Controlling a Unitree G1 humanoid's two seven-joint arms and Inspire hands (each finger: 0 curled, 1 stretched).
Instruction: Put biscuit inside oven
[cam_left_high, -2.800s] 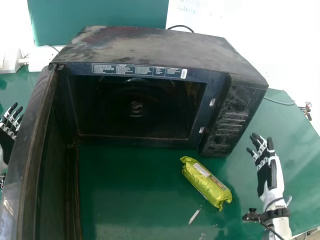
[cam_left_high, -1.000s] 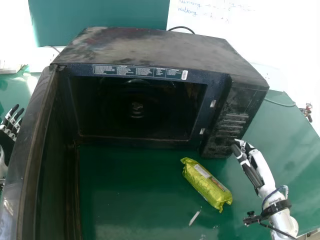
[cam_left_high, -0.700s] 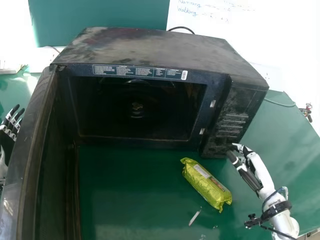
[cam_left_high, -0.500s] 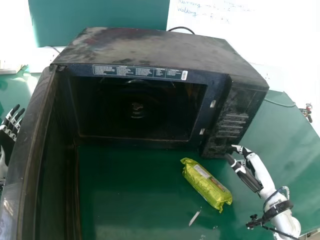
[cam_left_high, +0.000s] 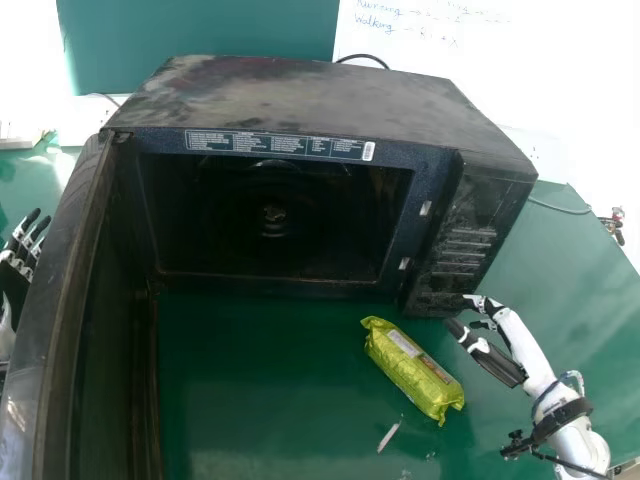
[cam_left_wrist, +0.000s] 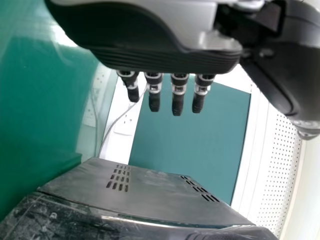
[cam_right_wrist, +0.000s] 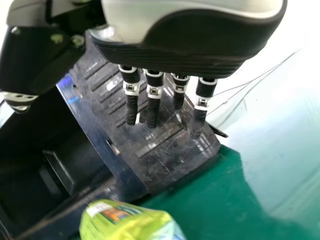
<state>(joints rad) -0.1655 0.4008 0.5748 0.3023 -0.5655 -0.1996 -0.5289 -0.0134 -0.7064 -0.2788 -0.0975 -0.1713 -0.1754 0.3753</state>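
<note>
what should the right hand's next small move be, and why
Probably ease the right hand leftward and down toward the biscuit packet: the hand is empty, its fingers extended, and the packet lies just left of it on the table, outside the open oven.

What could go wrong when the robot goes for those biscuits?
The right hand is close to the control panel of the microwave, so its fingers might bump it. The biscuit packet lies loose on the table and could slide away when touched. A firm grip might crumple its thin-looking wrapper.
</note>
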